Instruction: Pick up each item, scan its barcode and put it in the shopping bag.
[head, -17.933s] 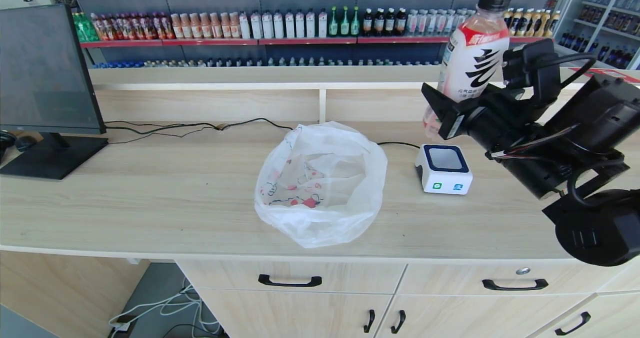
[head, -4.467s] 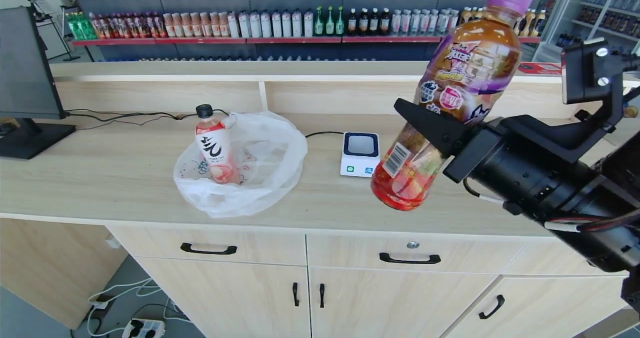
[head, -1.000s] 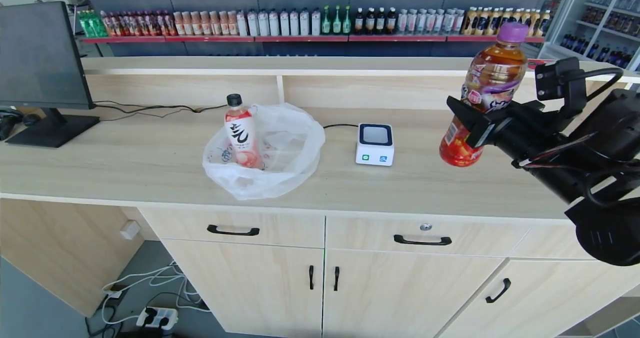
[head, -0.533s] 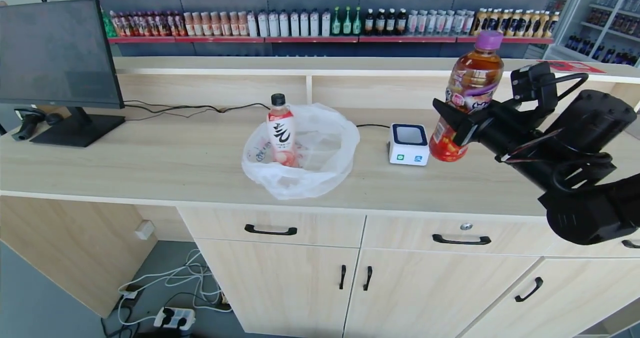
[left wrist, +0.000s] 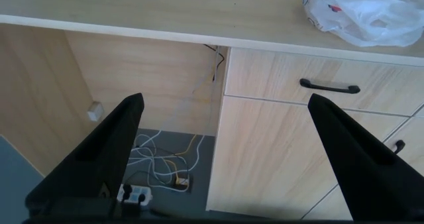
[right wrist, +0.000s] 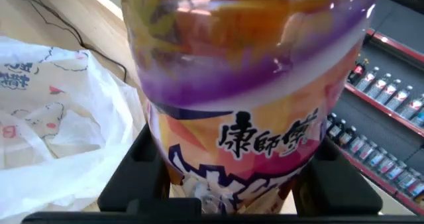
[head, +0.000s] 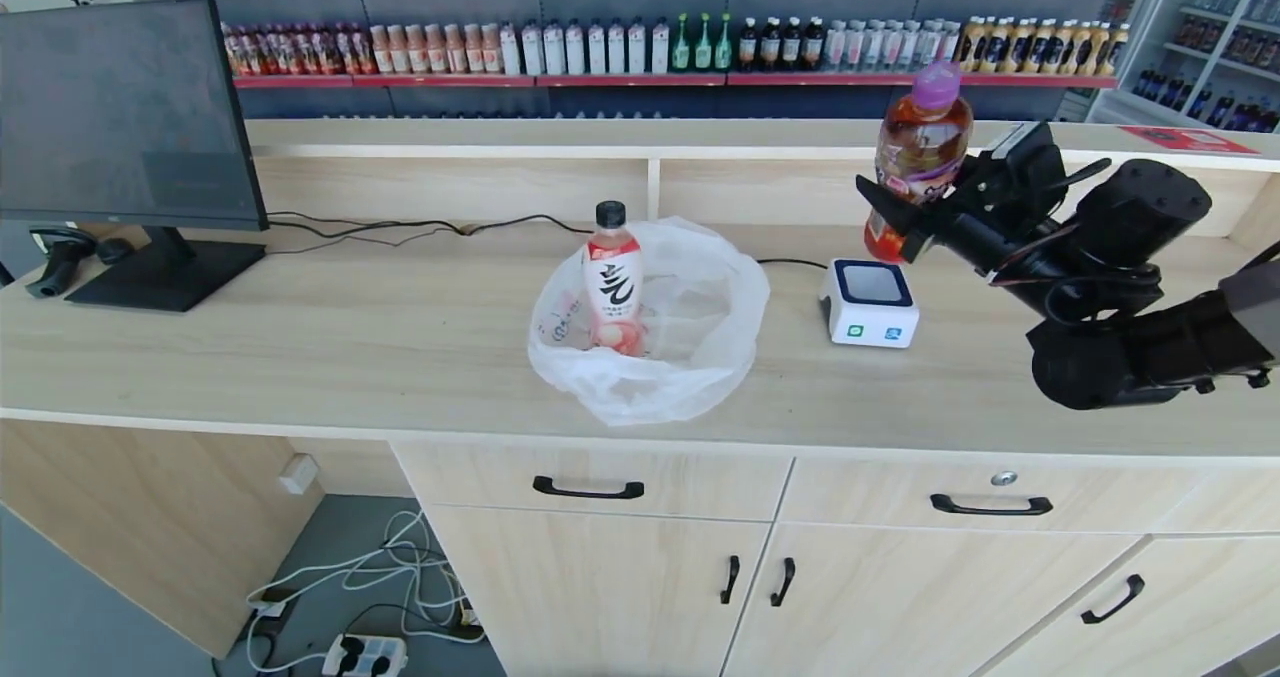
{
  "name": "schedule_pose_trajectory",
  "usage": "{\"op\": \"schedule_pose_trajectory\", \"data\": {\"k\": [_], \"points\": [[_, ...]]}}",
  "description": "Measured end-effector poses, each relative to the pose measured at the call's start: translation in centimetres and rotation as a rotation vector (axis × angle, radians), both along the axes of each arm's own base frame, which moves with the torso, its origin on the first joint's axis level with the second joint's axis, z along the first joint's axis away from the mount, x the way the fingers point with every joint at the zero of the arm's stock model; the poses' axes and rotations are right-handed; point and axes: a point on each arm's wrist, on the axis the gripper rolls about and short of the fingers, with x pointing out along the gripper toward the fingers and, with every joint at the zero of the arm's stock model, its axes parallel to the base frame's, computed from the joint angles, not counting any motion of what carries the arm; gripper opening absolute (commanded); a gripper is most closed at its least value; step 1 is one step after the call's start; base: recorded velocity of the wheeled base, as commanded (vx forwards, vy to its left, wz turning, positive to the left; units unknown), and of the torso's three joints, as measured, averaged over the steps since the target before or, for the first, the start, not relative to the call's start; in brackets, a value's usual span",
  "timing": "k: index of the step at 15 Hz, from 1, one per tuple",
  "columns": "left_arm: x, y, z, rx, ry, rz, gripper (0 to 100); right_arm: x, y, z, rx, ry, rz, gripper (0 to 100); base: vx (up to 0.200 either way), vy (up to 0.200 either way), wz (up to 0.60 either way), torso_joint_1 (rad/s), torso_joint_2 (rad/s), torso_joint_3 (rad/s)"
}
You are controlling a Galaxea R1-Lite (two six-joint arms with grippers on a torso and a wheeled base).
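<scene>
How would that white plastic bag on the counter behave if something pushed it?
Probably floppy: the shopping bag is thin, crumpled film that sags open. Likely light, so it may slide on the smooth counter. The upright bottle inside could tip with it.

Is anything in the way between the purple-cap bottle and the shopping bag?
Only the white scanner sits on the counter between them, lower than the purple-cap bottle in the right tool. The shopping bag holds a pink bottle standing upright.

The tea bottle (head: 920,152) is amber with a purple cap, the shopping bag (head: 700,357) translucent white.
</scene>
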Motion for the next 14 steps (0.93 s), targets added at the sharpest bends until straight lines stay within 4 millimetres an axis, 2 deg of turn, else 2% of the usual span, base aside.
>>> {"op": "schedule_pose_trajectory", "data": {"k": [3, 10, 14], "points": [[0.0, 0.0, 0.0, -0.002, 0.001, 0.000, 100, 0.8, -1.6, -1.5, -0.062, 0.003, -0.016, 0, 0.000, 0.000, 0.00, 0.000, 0.00, 0.000], [0.0, 0.0, 0.0, -0.001, 0.002, 0.000, 100, 1.1, -2.4, -2.3, -0.129, -0.049, -0.052, 0, 0.000, 0.000, 0.00, 0.000, 0.00, 0.000], [0.0, 0.0, 0.0, -0.001, 0.001, 0.000, 100, 1.2, -4.2, -2.0, -0.165, -0.121, -0.146, 0, 0.000, 0.000, 0.00, 0.000, 0.00, 0.000]]}}
